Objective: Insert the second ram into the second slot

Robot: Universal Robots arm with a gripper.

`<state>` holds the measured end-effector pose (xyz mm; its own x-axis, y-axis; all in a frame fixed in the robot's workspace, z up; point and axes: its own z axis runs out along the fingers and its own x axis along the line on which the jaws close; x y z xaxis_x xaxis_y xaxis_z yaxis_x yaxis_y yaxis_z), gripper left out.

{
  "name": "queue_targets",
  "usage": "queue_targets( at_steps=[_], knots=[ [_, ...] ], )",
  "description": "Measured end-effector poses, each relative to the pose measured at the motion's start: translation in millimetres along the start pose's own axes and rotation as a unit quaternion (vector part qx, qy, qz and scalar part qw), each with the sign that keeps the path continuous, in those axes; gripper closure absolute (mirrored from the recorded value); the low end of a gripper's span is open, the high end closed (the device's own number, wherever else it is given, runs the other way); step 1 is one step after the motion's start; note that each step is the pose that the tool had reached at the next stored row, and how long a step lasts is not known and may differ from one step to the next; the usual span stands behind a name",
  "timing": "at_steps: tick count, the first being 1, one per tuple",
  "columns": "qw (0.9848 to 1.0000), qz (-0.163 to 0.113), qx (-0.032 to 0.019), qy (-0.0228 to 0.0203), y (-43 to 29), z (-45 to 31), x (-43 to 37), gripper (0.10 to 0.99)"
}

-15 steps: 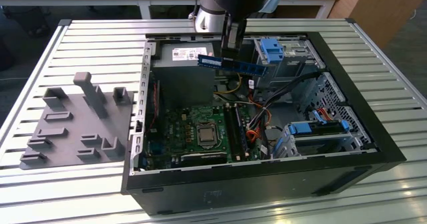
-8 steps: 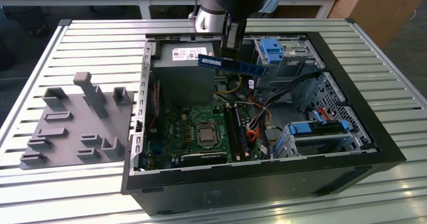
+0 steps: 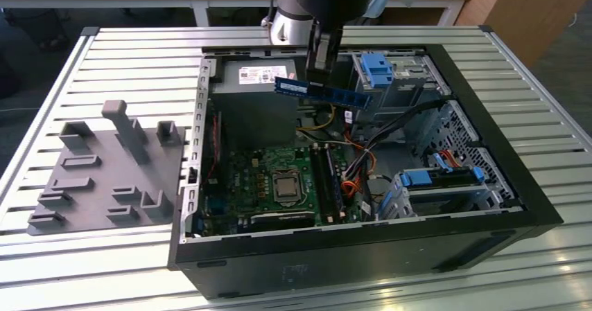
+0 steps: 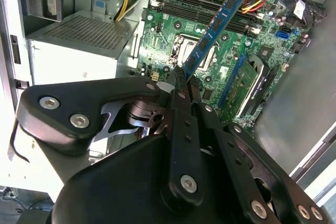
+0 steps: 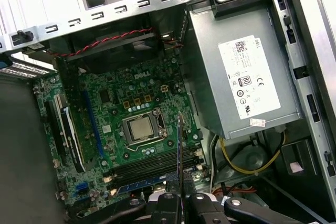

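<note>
The gripper [image 4: 181,80] is clamped near the middle of the ram [image 4: 218,24], above the slots [image 4: 194,1]. The ram is not lined up with them, so it could jam.

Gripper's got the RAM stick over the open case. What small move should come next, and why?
Probably ease it down toward the memory slots. In the exterior view the gripper holds the second ram in the air, well above the motherboard and touching nothing, so height looks like the main gap to close.
</note>
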<state>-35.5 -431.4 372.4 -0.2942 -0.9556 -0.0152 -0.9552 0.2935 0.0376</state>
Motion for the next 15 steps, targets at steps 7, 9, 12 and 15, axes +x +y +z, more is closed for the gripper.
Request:
queue_targets(
  at_steps=[7,9,12,15],
  knots=[
    [0.9997,0.022,0.0004,-0.0008,-0.1,0.0,0.0,0.949],
    [0.9996,0.028,0.0004,-0.001,-0.1,0.0,0.0,0.949],
    [0.9993,0.037,0.0006,-0.0013,-0.1,-0.1,0.0,0.949],
    [0.999,0.045,0.0007,-0.0017,-0.1,0.0,0.1,0.949]
  ],
)
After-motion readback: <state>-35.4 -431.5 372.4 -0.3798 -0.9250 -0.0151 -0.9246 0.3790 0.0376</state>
